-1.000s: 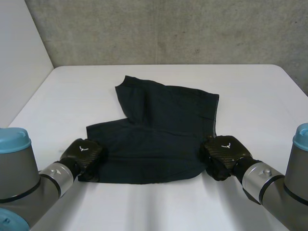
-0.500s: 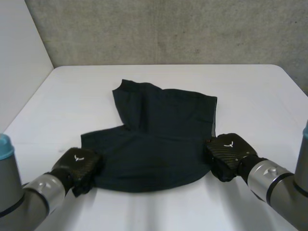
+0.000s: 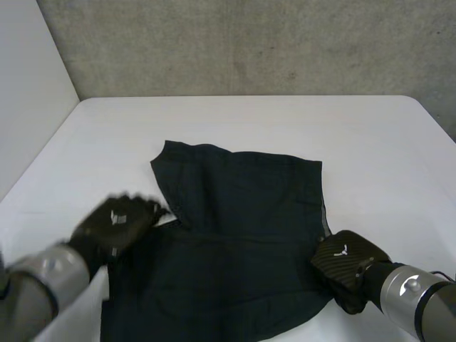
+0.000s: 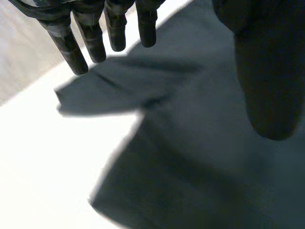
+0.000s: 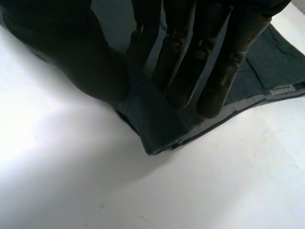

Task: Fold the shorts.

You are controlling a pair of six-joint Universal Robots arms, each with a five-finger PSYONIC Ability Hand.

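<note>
My left hand (image 3: 117, 222) hangs open above the worktop (image 3: 370, 142). In its wrist view the fingers (image 4: 91, 42) are straight and spread, the thumb stands apart from them, and nothing is held between. Dark cloth lies under the palm and bare white surface sits beyond the fingertips. My right hand (image 3: 347, 265) is closed on the shorts (image 3: 242, 214). In its own wrist view the fingers (image 5: 178, 71) and thumb pinch a folded lip of fabric at the near right corner, by the waistband edge.

The shorts lie flat, with their long axis running across in front of me, waistband to my right and the two legs pointing left. One leg reaches toward the far side. The other lies near me, and the notch between them is just beside my left hand.

As I read it, the next move depends on the far leg's hem corner. It lies beyond my left hand and farther from me, well apart from the right hand, so the left arm is the one to take it.

The head view cuts off the near hem, so I can't place its corner exactly. My left hand is smeared there, so I can't judge its height over the cloth. I also can't tell whether the right pinch holds one layer or both.
</note>
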